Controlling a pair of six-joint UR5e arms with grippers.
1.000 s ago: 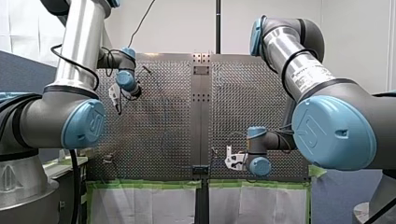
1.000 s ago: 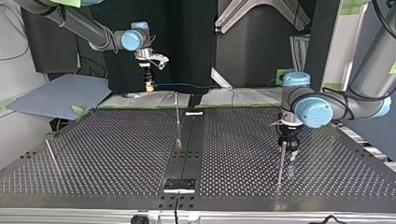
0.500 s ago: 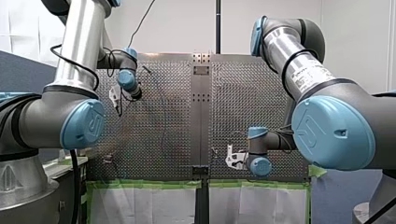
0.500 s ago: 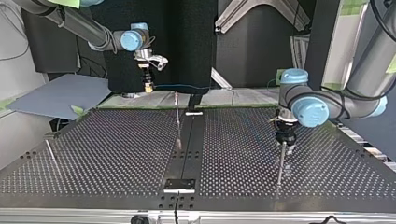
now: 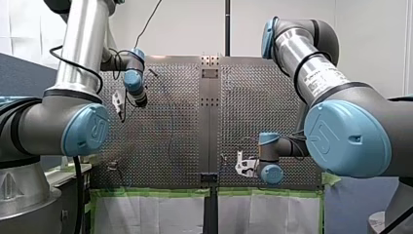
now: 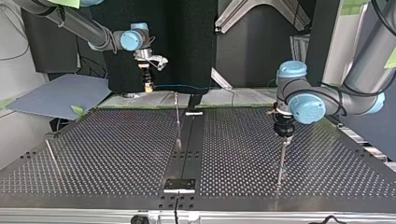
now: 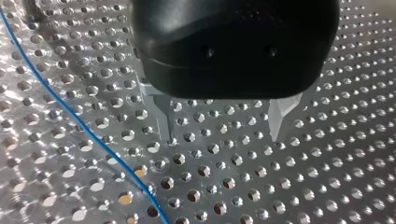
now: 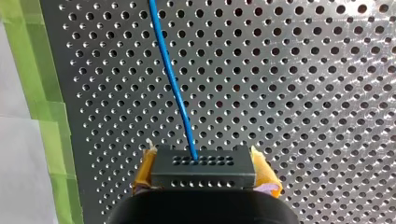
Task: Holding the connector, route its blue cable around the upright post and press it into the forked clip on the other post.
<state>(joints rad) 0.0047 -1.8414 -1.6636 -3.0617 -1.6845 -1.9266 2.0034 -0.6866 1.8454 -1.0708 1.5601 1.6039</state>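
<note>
My right gripper (image 8: 204, 173) is shut on a black connector (image 8: 203, 166), its yellow pads (image 8: 264, 170) on either side. The blue cable (image 8: 173, 84) leaves the connector's face and runs ahead over the perforated plate. In the top view this gripper (image 6: 148, 85) hangs at the far left with the cable (image 6: 182, 87) stretching towards the middle. My left gripper (image 7: 223, 135) is open, its metal fingers (image 7: 162, 117) bare, with the cable (image 7: 84, 125) lying beside it. In the top view it (image 6: 285, 134) hovers just over the tip of an upright post (image 6: 280, 161).
A second thin post (image 6: 177, 119) stands by the dark centre strip (image 6: 187, 154). A leaning rod (image 6: 51, 154) is at the top view's near left. Green tape (image 8: 44, 93) edges the plate behind my right gripper. A grey board (image 6: 60, 95) lies off the plate.
My left gripper has lifted and drawn back along the post, from beside its shaft to just over its tip. My right gripper and the connector have stayed put.
</note>
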